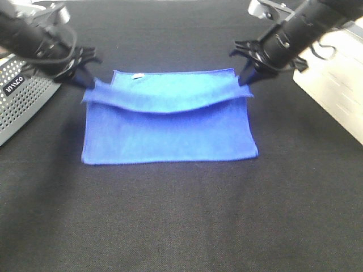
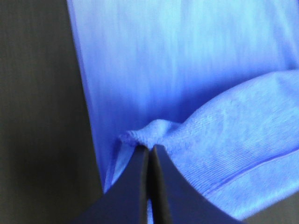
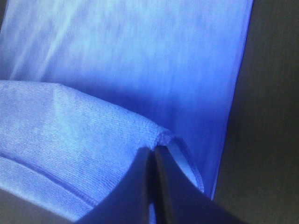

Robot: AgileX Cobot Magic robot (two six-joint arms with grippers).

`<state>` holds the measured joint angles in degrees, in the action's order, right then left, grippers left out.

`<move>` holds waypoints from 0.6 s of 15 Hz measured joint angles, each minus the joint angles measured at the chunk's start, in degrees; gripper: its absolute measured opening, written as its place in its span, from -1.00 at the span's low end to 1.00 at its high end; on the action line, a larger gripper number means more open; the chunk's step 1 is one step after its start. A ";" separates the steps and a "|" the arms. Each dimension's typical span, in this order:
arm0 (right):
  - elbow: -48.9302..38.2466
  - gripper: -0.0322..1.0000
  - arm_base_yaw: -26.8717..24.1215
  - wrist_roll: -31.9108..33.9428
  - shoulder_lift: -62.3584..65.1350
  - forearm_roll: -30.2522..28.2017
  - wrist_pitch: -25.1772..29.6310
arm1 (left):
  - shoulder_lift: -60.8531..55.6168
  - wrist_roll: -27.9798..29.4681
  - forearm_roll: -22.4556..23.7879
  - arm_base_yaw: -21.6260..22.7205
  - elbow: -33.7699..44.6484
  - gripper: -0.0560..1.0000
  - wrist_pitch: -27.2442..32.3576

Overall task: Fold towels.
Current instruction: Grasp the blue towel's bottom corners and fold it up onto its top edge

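Towel (image 1: 170, 136) at centre frame on black table cover (image 1: 181, 226), doubled over, crease along its lower edge.

- Left gripper (image 1: 88, 82): jaws pinched tight on towel's upper-left corner of the top layer; the wrist view confirms cloth bunched between the tips (image 2: 150, 154).
- Right gripper (image 1: 245, 81): likewise clamped, on the upper-right corner of the same layer (image 3: 153, 154).
- Held edge is raised off the bottom layer and sags in the middle. It sits short of the far edge, where a white tag (image 1: 136, 76) lies flat, upper left.

Step, as judged: first half-fold, nearly closed. Next move calls for both arms to carry the held edge toward the top of frame together, keep it taut to take out the sag, line it up with the tagged edge, then lower and let go.

Long axis runs left to right across the frame; long edges roughly parallel to the frame bottom.
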<state>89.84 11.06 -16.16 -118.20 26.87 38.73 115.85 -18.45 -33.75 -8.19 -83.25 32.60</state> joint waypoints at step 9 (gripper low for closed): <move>29.62 -0.94 -0.63 0.46 -22.63 -5.61 -7.62 | 19.60 -3.90 0.17 -0.06 -22.35 -0.89 -17.99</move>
<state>119.46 10.43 -15.70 -140.83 21.26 31.11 135.45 -22.35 -33.58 -8.25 -105.60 14.61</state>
